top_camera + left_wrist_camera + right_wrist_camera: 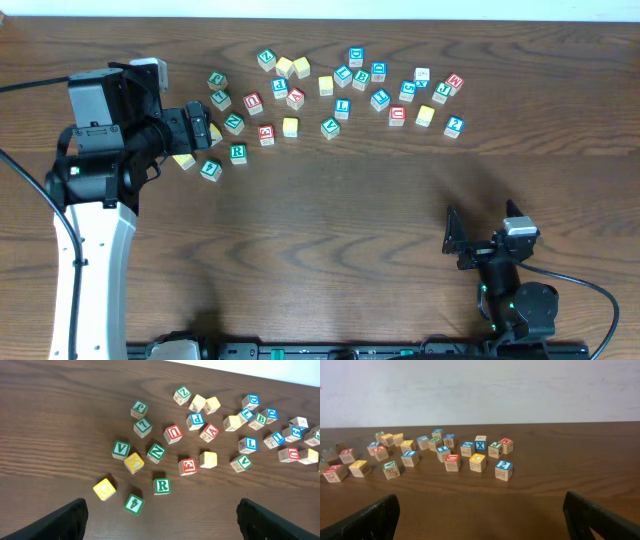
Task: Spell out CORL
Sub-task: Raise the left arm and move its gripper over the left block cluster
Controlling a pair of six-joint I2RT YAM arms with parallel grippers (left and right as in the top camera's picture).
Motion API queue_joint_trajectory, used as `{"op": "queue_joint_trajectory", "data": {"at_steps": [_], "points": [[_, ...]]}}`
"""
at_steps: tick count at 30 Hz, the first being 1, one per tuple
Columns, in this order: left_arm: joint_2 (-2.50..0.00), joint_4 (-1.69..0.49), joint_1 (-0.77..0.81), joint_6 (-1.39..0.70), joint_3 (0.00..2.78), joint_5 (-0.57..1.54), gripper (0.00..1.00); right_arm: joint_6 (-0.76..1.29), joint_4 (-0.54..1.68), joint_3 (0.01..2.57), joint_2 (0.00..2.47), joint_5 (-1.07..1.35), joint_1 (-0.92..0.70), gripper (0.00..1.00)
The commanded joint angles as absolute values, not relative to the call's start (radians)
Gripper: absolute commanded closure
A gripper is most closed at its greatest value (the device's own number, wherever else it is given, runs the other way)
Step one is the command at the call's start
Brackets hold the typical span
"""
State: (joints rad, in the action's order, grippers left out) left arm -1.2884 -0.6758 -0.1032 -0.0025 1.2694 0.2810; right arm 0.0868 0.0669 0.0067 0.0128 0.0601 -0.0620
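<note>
Green-lettered R cube [161, 486] just ahead of left gripper [162, 517], jaws wide apart.

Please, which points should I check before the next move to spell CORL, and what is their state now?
1. Left gripper open: ok.
2. Right gripper open: ok.
3. Small wooden cube with green R free of neighbours: ok.
4. Small wooden cube with blue L located: ok.
5. C and O on yellow-topped wooden cubes readable: cannot tell.
6. Bare dark wooden table for the row: ok.
</note>
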Motion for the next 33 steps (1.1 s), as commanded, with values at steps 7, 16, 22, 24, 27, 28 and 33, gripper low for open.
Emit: {"op": "queue_joint_trajectory", "data": {"at_steps": [7, 16, 22, 24, 27, 28, 33], "points": [[-1.306, -0.669, -0.105, -0.014, 1.298, 0.287, 0.07, 0.096, 0.071, 0.006, 0.007, 0.070, -0.054, 0.01], [-1.385, -0.678, -0.065, -0.057, 1.386, 0.280, 0.07, 0.096, 0.071, 0.006, 0.007, 0.070, -0.054, 0.01], [-1.486, -0.722, 0.003, -0.057, 1.500, 0.212, 0.07, 0.096, 0.071, 0.006, 0.007, 0.070, -0.054, 0.01], [-1.513, -0.726, 0.016, -0.059, 1.524, 0.213, 0.07, 0.096, 0.071, 0.006, 0.007, 0.070, -0.054, 0.01], [-1.539, -0.723, 0.026, -0.073, 1.543, 0.212, 0.07, 0.096, 0.071, 0.006, 0.007, 0.070, -0.054, 0.01], [-1.544, -0.718, 0.026, -0.075, 1.546, 0.213, 0.08, 0.096, 0.071, 0.006, 0.007, 0.070, -0.054, 0.01], [-1.551, -0.697, 0.026, -0.080, 1.545, 0.212, 0.08, 0.096, 0.071, 0.006, 0.007, 0.070, -0.054, 0.01]]}}
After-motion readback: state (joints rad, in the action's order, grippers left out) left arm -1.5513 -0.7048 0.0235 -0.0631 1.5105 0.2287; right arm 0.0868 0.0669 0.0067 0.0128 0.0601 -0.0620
